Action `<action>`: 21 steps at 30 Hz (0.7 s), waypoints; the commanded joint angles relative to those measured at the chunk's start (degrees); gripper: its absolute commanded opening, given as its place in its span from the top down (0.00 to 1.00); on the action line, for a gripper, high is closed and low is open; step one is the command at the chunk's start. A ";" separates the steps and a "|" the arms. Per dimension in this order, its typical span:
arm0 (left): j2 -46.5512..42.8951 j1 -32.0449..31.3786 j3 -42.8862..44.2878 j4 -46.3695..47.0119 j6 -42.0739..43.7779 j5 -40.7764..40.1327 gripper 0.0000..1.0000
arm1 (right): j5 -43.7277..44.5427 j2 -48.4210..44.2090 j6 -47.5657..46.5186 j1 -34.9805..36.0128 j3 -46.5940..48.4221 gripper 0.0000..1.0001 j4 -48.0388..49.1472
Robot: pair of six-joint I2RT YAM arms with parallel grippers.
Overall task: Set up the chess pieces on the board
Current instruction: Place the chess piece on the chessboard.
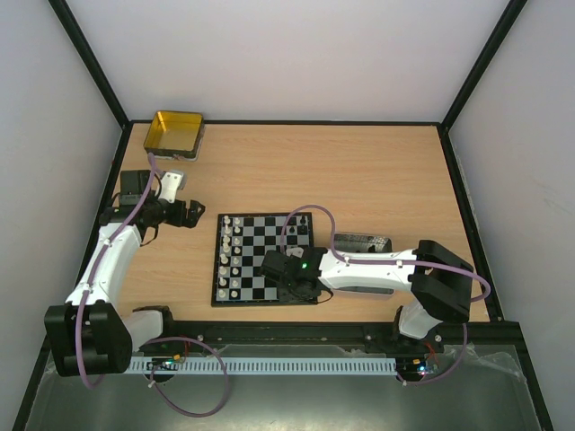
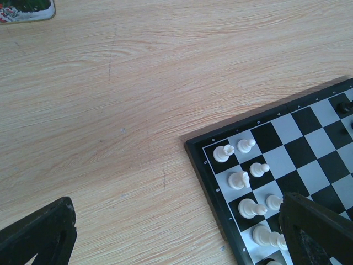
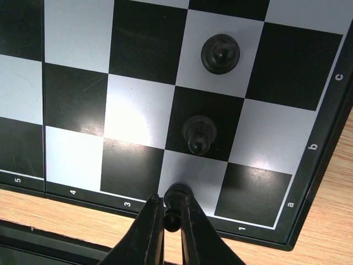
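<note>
The right pincer (image 3: 172,212) is pinched nearly together. Its two thin dark fingers (image 3: 156,221) squeeze a tiny black peg-shaped chess piece (image 3: 177,193) between their tips. The piece is over a white square near the corner of the small black-and-white chequered board (image 3: 311,171), in the row marked a, right by the rim. I cannot tell if its foot rests on the square or hangs just above it.

Just past it stand two more little black pieces (image 3: 198,134). One is on the next black square and one is on the white square after that. Both stand upright, in a slanting line.

At the other end of the board, the small white pieces (image 2: 238,179) stand in two rows along the edge. The left pincer (image 2: 176,221) is spread wide and holds nothing. It hangs over the light wooden table (image 2: 110,110), just beside that white end.

A shiny gold square tin (image 1: 173,133) sits at the far left corner, well apart from the board. A flat grey tray (image 1: 364,242) lies near the board's right side, partly hidden by the right arm.

I think the held piece is very light, hard and smooth — so it could slip or twist. The best place to hold it looks like the thin neck under the round head. It would tip over easily, and its neighbour is close, so the fingers should part only a little when letting go.
</note>
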 commanded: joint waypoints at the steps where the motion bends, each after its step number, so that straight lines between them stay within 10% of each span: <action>1: -0.61 0.34 -0.17 -0.73 0.23 0.84 0.00 | 0.97 0.74 -0.25 0.15 0.64 0.91 -0.62; 21: -0.26 0.34 -0.11 -0.77 0.23 0.91 0.01 | -0.02 0.53 -0.13 -0.60 -0.88 0.87 0.34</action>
